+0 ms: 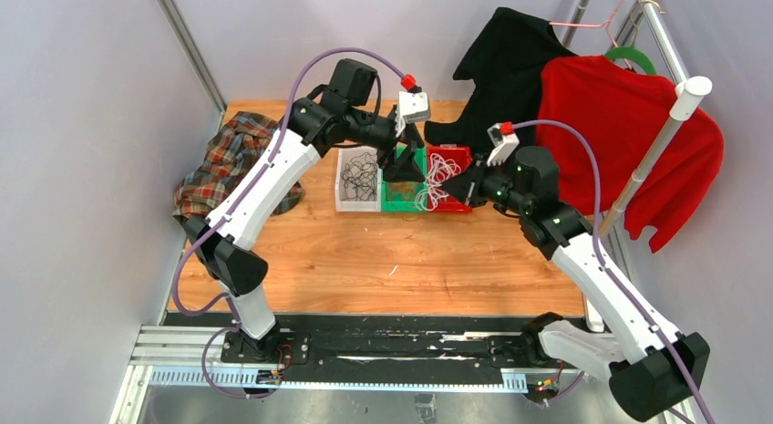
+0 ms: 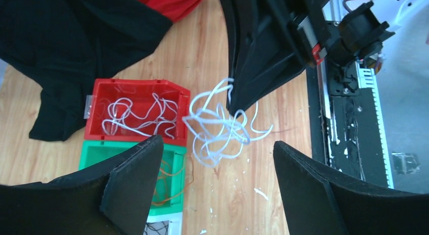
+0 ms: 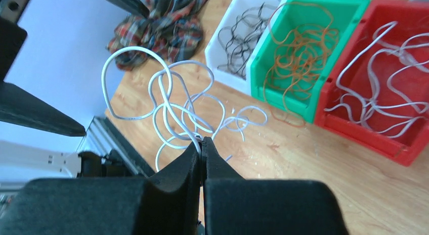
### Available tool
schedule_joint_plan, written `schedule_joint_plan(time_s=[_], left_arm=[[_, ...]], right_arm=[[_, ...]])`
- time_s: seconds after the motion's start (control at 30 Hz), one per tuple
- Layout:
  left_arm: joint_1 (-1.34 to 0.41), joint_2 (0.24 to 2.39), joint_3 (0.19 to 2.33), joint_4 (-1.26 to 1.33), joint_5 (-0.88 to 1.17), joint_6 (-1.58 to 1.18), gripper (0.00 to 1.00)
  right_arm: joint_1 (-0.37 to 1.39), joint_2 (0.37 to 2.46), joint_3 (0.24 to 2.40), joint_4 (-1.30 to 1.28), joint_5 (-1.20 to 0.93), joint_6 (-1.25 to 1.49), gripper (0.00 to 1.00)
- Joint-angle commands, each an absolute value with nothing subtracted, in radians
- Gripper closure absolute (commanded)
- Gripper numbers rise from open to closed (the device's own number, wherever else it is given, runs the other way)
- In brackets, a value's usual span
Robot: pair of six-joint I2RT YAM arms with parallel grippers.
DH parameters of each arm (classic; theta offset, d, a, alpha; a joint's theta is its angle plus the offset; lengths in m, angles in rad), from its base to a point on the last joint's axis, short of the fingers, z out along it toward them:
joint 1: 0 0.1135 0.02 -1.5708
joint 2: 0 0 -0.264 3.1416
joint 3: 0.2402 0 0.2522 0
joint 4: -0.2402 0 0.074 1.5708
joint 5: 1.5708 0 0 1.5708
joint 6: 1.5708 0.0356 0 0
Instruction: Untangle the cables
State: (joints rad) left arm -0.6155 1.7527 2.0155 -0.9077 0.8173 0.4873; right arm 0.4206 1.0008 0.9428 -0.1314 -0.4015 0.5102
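My right gripper (image 3: 202, 140) is shut on a tangled bundle of white cables (image 3: 172, 101) and holds it in the air above the table, in front of the bins. The bundle also shows in the left wrist view (image 2: 220, 126), hanging from the right gripper's fingers (image 2: 253, 78). My left gripper (image 2: 217, 149) is open and empty, just above and beside the bundle, its jaws wide apart. In the top view the left gripper (image 1: 404, 161) and right gripper (image 1: 453, 189) are close together over the bins, with the white cables (image 1: 436, 180) between them.
Three bins stand in a row: white bin (image 3: 230, 38) with black cables, green bin (image 3: 303, 43) with orange cables, red bin (image 3: 384, 78) with white cables. A plaid cloth (image 1: 232, 160) lies at left. Black and red garments (image 1: 629, 123) hang at right.
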Motion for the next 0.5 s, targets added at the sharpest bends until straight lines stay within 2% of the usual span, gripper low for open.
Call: schedule_joint_plan(time_s=[0.0, 0.17, 0.37, 0.43, 0.47], left_arm=[[-0.623, 1.776, 2.019, -0.916, 0.892, 0.423, 0.20], [-0.645, 1.753, 1.974, -0.917, 0.910, 0.406, 0.28], [-0.663, 1.749, 1.925, -0.858, 0.797, 0.267, 0.46], [-0.662, 1.712, 1.866, -0.748, 0.748, 0.203, 0.57], [-0.659, 1.691, 1.834, -0.694, 0.731, 0.167, 0.70]], right_arm=[[0.424, 1.032, 0.968, -0.120, -0.565, 0.474, 0.99], [0.444, 1.016, 0.953, -0.106, -0.542, 0.459, 0.99], [0.446, 1.002, 0.935, -0.083, -0.510, 0.460, 0.99], [0.446, 1.000, 0.931, -0.084, -0.506, 0.460, 0.99], [0.448, 0.996, 0.926, -0.083, -0.504, 0.461, 0.99]])
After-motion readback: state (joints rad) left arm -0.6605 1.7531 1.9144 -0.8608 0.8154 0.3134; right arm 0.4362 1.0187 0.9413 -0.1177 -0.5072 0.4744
